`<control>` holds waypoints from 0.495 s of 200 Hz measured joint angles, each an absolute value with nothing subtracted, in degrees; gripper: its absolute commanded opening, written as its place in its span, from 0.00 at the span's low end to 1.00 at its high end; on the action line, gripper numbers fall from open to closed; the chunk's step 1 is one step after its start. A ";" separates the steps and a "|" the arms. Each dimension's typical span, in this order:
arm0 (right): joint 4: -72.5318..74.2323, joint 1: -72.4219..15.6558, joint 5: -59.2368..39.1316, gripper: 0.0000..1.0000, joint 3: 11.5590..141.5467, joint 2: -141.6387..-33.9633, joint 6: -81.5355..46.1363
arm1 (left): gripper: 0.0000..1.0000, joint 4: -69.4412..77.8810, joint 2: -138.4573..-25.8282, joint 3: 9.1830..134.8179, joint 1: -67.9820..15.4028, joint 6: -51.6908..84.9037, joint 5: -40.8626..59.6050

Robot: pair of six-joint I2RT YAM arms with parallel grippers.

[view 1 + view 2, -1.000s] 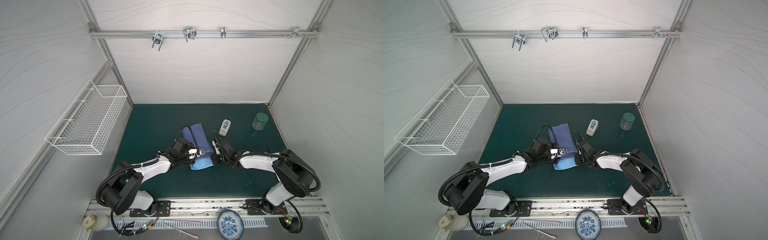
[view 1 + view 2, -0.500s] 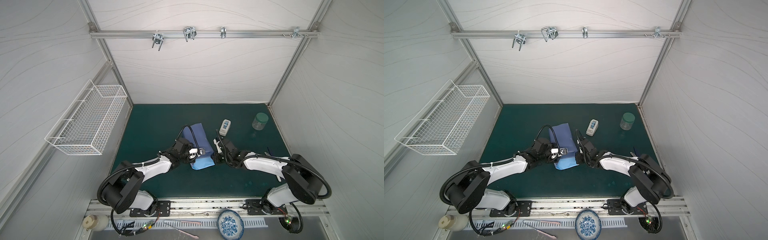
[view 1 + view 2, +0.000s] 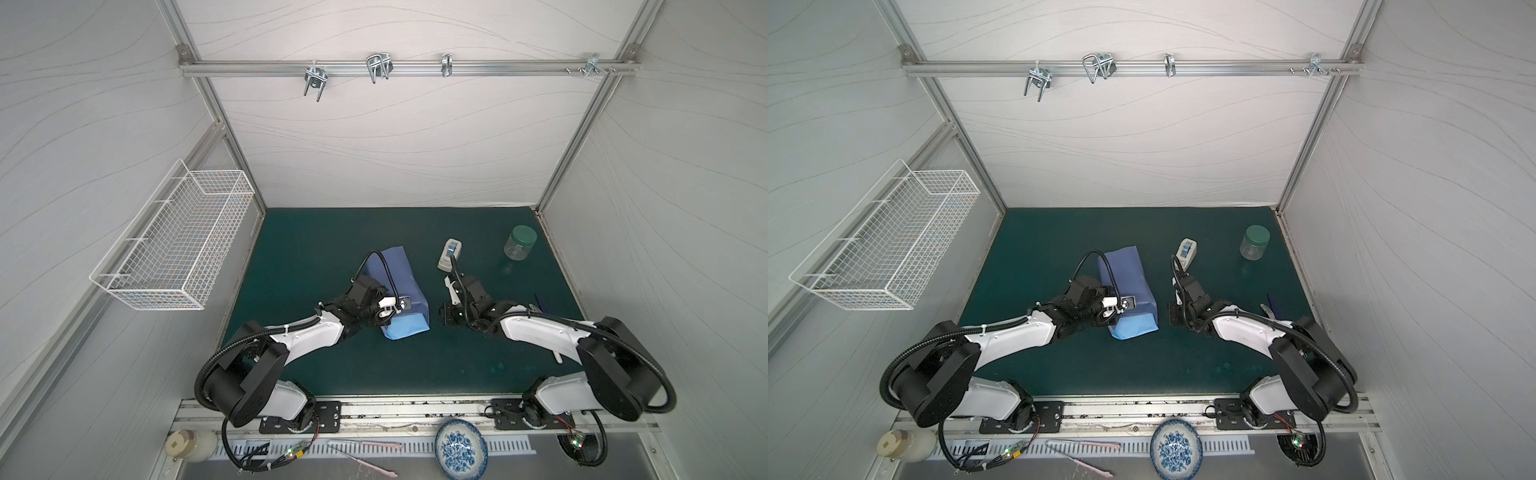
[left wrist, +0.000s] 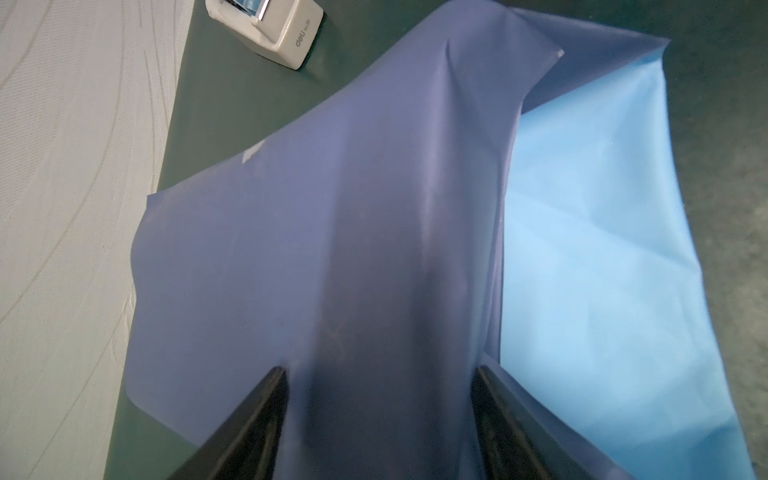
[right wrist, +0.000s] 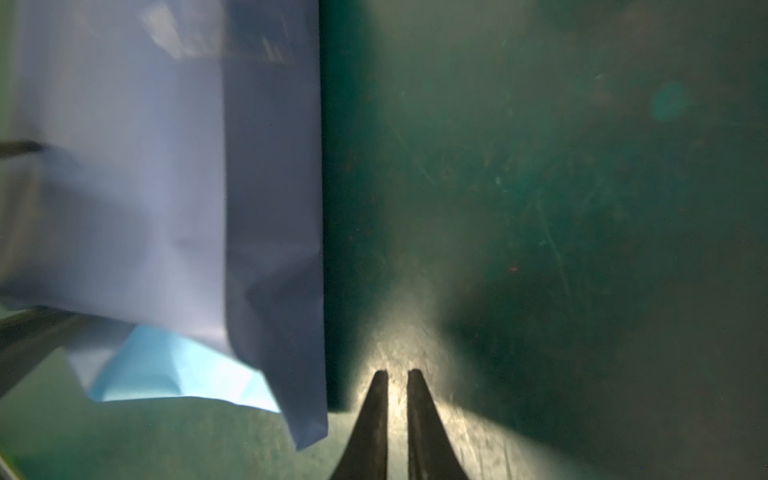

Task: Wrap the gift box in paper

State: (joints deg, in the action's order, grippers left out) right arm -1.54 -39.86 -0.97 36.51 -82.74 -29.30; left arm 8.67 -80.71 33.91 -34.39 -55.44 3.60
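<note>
Left gripper [image 4: 380, 370], jaws spread, rests on paper [image 4: 332, 228] beneath; best pin the fold flat while right gripper [image 5: 397, 372], closed and empty, fetches dispenser [image 3: 450, 253] ahead.

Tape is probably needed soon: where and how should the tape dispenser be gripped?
Likely best: pinch the tape dispenser across its long flat sides, mid-length, from above; it sits narrow and elongated on the mat, both flanks clear.

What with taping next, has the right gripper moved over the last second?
Yes: in a top view the right gripper drew rightward, off the paper, leaving mat between.
</note>
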 measured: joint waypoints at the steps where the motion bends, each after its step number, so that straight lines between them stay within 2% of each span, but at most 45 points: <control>1: -1.50 -39.88 -1.04 0.09 36.56 -82.89 -29.30 | 0.72 8.67 -80.71 33.91 -34.39 -55.42 3.60; 35: 1.50 -39.88 -3.16 0.07 37.36 -88.29 -30.39 | 0.72 8.69 -80.71 33.91 -34.39 -55.37 3.57; 99: 9.08 -39.88 -8.03 0.05 36.71 -91.46 -33.76 | 0.72 8.64 -80.73 33.91 -34.41 -55.35 3.53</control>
